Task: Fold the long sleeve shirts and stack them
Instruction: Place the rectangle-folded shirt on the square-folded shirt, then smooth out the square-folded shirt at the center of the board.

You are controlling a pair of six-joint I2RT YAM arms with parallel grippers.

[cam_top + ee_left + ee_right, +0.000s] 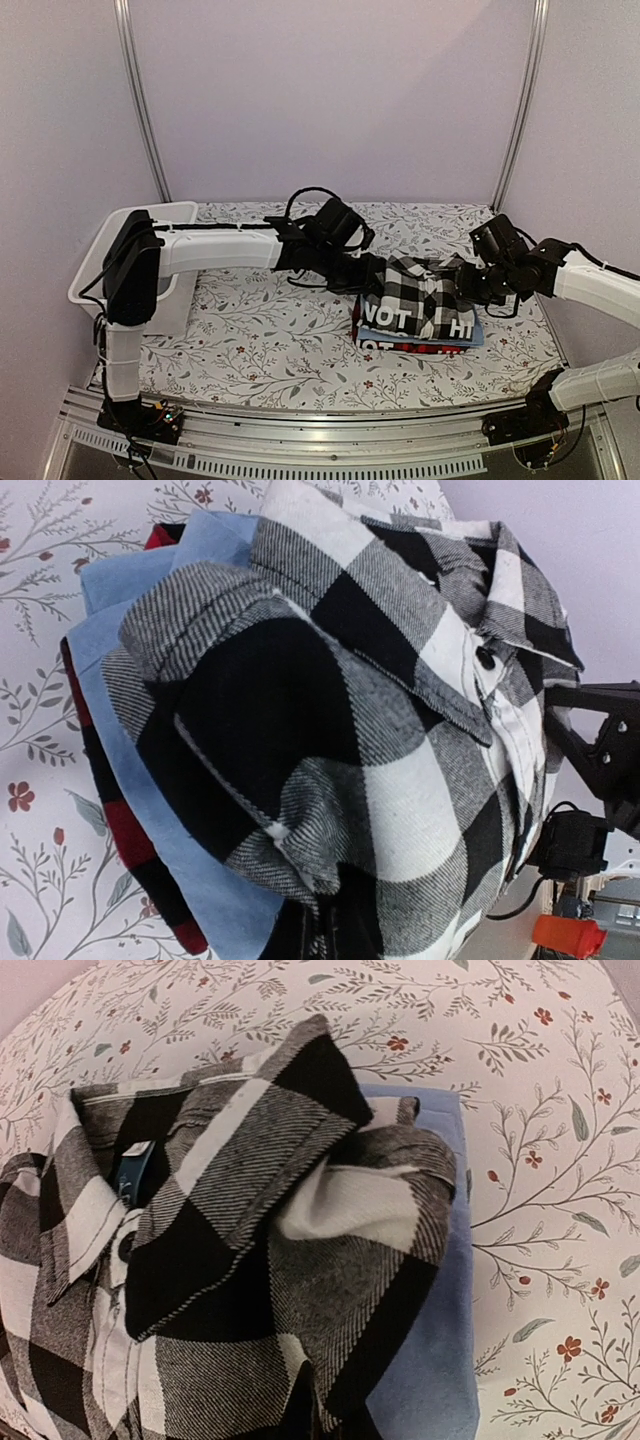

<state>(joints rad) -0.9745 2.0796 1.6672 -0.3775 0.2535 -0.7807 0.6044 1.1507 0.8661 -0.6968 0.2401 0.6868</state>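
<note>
The long sleeve shirts lie in one pile right of the table's middle. The black-and-white checked shirt (pixel 415 300) is on top, its white lettering facing the near edge. Under it lies the light blue shirt (pixel 474 338), and the red-and-black shirt (pixel 420 348) is at the bottom. My left gripper (pixel 376 274) is shut on the checked shirt's left far edge; in the left wrist view the cloth (pixel 380 710) bunches at the jaws, and the fingertips show at the bottom. My right gripper (pixel 464 282) is shut on its right far edge, with checked cloth (pixel 230 1260) pinched above blue cloth (pixel 430 1360).
A white plastic tub (pixel 178 222) stands at the far left, partly behind the left arm. The floral tablecloth (pixel 260 340) covers the table. Grey walls and two metal posts close off the back.
</note>
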